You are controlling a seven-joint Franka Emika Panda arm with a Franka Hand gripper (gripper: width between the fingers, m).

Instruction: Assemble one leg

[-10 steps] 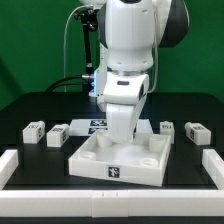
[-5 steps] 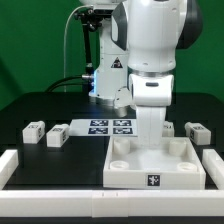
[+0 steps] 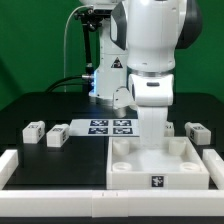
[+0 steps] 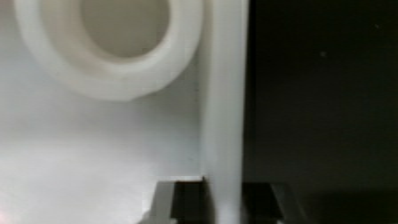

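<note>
over the black table [image 3: 60, 160] the white arm [image 3: 150, 50] fills the exterior view's middle and right, its wrist pointing straight down onto the far wall of the white tray [image 3: 130, 178]. the tray lies flat at the front, toward the exterior view's right, just beside the white border rail [image 3: 214, 160] on that side. behind the tray lies the marker board [image 3: 110, 126], flat on the table. no leg is held: one leg [image 3: 35, 131] and a second leg [image 3: 58, 134] sit near each other on the exterior view's left, well apart from the tray, and a third leg [image 3: 195, 131] sits on the right behind the tray. in the wrist view the gripper [image 4: 222, 200] straddles the tray's wall, a dark fingertip [image 4: 178, 200] close against it, so the jaws appear clamped on that wall, beside a round socket [image 4: 125, 75].
</note>
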